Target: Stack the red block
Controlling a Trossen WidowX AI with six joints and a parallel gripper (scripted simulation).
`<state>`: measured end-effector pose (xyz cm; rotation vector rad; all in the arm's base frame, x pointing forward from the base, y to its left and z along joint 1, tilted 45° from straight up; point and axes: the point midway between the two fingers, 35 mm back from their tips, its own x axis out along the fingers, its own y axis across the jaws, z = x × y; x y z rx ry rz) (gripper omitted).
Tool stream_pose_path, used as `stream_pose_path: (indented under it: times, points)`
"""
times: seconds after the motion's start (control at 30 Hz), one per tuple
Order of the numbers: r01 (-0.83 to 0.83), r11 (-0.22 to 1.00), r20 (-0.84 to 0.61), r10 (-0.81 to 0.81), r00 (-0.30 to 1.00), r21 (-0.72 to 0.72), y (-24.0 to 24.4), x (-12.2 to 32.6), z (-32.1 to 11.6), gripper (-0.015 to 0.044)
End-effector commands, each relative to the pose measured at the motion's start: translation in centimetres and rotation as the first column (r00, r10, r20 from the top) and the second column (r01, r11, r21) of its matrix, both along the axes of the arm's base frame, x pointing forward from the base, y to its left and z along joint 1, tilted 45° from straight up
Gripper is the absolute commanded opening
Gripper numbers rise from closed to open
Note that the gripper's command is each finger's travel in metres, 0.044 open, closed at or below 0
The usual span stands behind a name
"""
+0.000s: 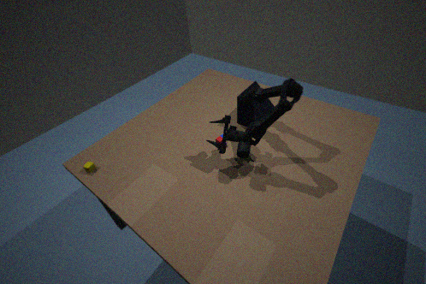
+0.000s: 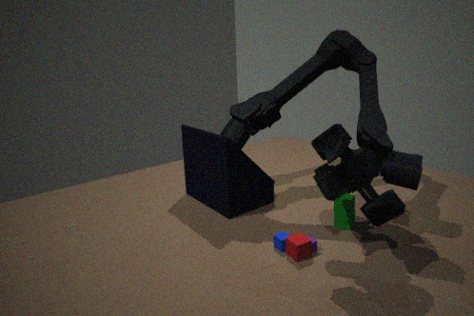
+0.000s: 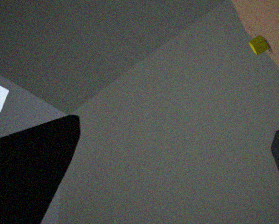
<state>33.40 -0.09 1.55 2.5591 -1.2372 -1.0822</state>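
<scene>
The tool [image 2: 354, 184] hung wide open and held nothing, low beside the green tower [image 2: 344, 210] and just at its 3 o'clock in the exterior view, so close that one finger looked almost against it. The red block [image 2: 298, 246] sat on the worktop [image 2: 119, 246] at about 7 o'clock from the tower, near it but apart. It was touching a blue block [image 2: 281, 241] on its left, and a purple block [image 2: 312, 244] peeked out behind it.

The step in hand seemed to be reaching for the red block. Done well, the tool would lift clear of the tower first, then swing over and descend straight down. Its fingers should straddle the two red faces free of the neighbours. The wrist view showed only walls and a far yellow cube [image 3: 259, 44], so it gave no guidance.
</scene>
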Motion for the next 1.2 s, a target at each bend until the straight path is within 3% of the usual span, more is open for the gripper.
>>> stream_pose_path:
  times: [0.0, 0.13, 0.27, 0.47, 0.63, 0.77, 0.93, 1.03, 1.17]
  points:
    - [0.169, 0.962, 0.009, -0.175, 0.985, 0.214, -1.2, -0.9, -2.4, 0.0440]
    - [0.353, 0.843, -0.028, -0.375, 0.927, 0.405, -2.1, -2.2, -4.6, 0.0440]
    - [0.529, 0.644, -0.110, -0.573, 0.812, 0.553, -2.5, -3.7, -6.3, 0.0440]
    - [0.717, 0.223, -0.301, -0.796, 0.525, 0.660, -2.5, -5.9, -8.0, 0.0440]
    - [0.754, -0.183, -0.485, -0.852, 0.199, 0.630, -1.9, -7.4, -8.5, 0.0440]
    - [0.687, -0.494, -0.615, -0.783, -0.086, 0.533, -1.3, -8.2, -8.4, 0.0440]
    - [0.484, -0.806, -0.719, -0.554, -0.419, 0.339, -0.6, -8.7, -7.4, 0.0440]
    - [0.311, -0.929, -0.735, -0.352, -0.580, 0.200, -0.4, -8.7, -6.6, 0.0440]
    - [0.111, -0.992, -0.707, -0.116, -0.697, 0.054, -0.3, -8.4, -5.4, 0.0440]
